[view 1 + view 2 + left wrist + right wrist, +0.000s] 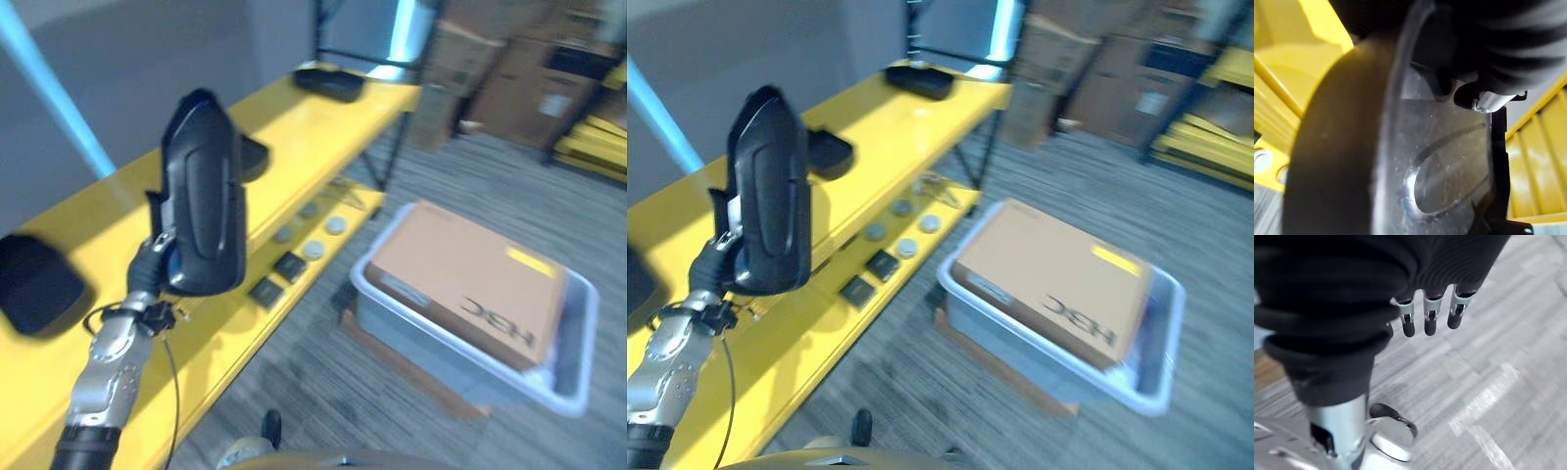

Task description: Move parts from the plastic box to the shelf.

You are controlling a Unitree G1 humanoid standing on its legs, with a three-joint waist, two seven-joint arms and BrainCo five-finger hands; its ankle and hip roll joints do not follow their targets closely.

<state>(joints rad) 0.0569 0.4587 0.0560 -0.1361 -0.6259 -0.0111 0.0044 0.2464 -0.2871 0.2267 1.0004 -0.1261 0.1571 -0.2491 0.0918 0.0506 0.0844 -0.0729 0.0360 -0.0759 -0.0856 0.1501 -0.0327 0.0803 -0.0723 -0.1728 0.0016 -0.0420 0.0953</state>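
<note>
Step in hand judged as carry to shelf: black part (203, 196) held upright in left hand (155, 257), fingers wrapped at part's lower edge, above yellow shelf (294, 147). Plastic box (578, 323) on floor at 4 o'clock, cardboard box (465, 279) inside. Other black parts (34, 284) already laid on shelf at 9 and 12 o'clock. Right hand (1430, 313) hangs over floor, fingers relaxed, nothing held. Next move calls for lowering part onto free shelf spot, then release.
</note>
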